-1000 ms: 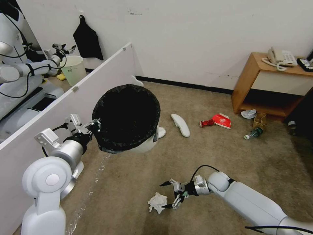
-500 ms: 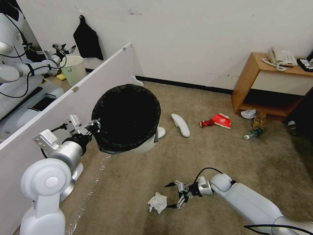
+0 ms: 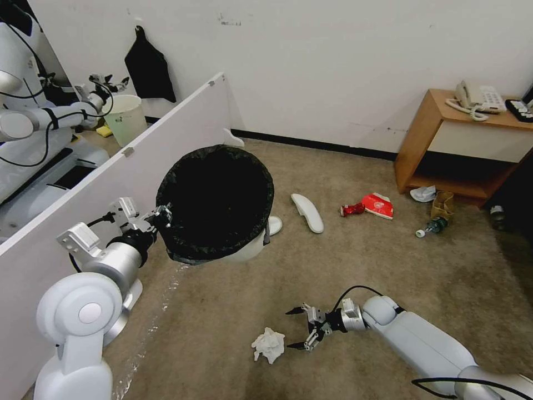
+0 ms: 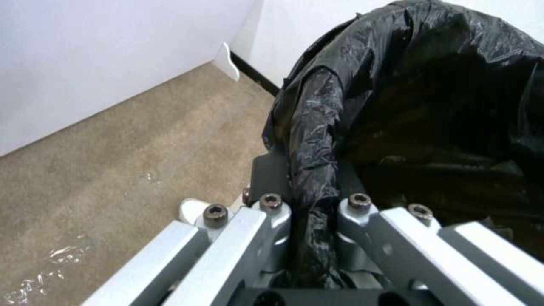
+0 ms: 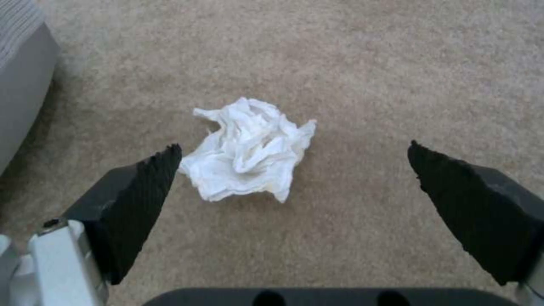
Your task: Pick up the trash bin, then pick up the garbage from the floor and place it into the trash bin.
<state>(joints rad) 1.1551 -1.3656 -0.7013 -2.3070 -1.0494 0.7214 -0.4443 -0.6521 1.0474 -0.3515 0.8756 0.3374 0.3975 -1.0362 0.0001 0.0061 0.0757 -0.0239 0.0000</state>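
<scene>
Two arms share the job: the left gripper (image 3: 161,214) is clamped on the black-lined rim of the trash bin (image 3: 216,203), holding it clear of the floor (image 3: 233,300) and tipped toward the robot, while the right gripper (image 3: 297,329) hovers low with its jaws spread wide. Just ahead of that open pincer, on the carpet and not yet between its tips, lies the crumpled tissue (image 3: 268,344); in the right wrist view the tissue (image 5: 249,149) sits beyond the fingertips (image 5: 150,178), nearer one finger than the other and apart from both.

That offset looks like the main hazard. If the jaws close from here, they would likely meet short of the wad or nip only a loose edge, and soft paper may tear or slide out on the lift. A low advance risks the fingertips dragging in the carpet pile and nudging the tissue forward instead of straddling it.

On the other side, the left pincer's hold appears to be on bag film and rim together, as the left wrist view shows the black liner (image 4: 317,140) bunched between the fingers (image 4: 272,212). Film is slippery, so the tilted bin could sag or rotate during the hand-over, spoiling the drop.

Well beyond the right gripper, a white slipper (image 3: 308,212), a crushed red can (image 3: 351,209), a red paper cup (image 3: 378,205), a brown paper bag (image 3: 442,204) and a green bottle (image 3: 432,227) wait on the floor.
</scene>
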